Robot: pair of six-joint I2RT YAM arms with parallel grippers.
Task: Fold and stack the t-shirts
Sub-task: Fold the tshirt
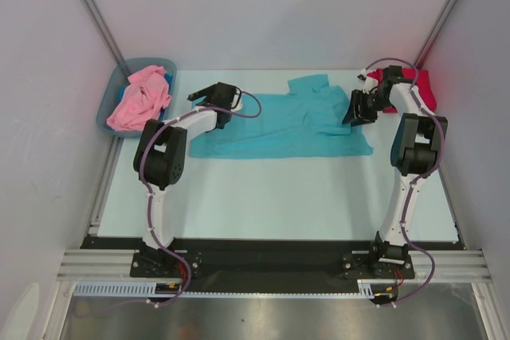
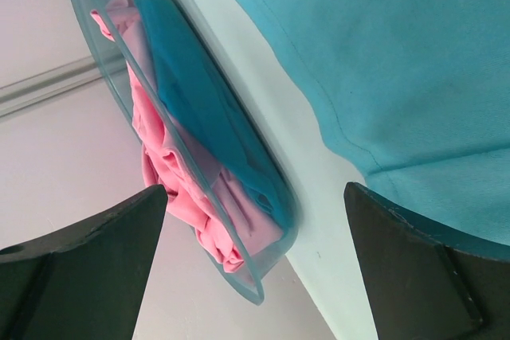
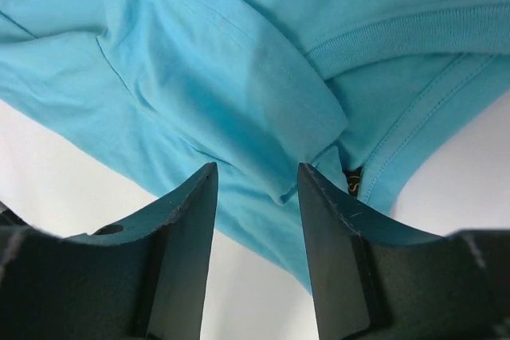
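Observation:
A teal t-shirt [image 1: 279, 125] lies spread flat across the back of the table, collar toward the right. My right gripper [image 1: 356, 107] hangs over its right part near the collar. In the right wrist view the right gripper [image 3: 257, 169] is half open, its fingers straddling a raised fold of the teal t-shirt [image 3: 223, 53] without pinching it. My left gripper [image 1: 209, 95] stands wide open by the shirt's left edge, holding nothing. A pink t-shirt [image 1: 139, 97] is bunched in the bin. A red t-shirt [image 1: 426, 89] lies at the back right, partly behind the right arm.
A grey-blue plastic bin [image 1: 115, 97] sits at the back left corner against the wall; in the left wrist view the bin [image 2: 103, 45] holds the pink t-shirt [image 2: 171, 181], beside the teal t-shirt [image 2: 382, 61]. White walls close in three sides.

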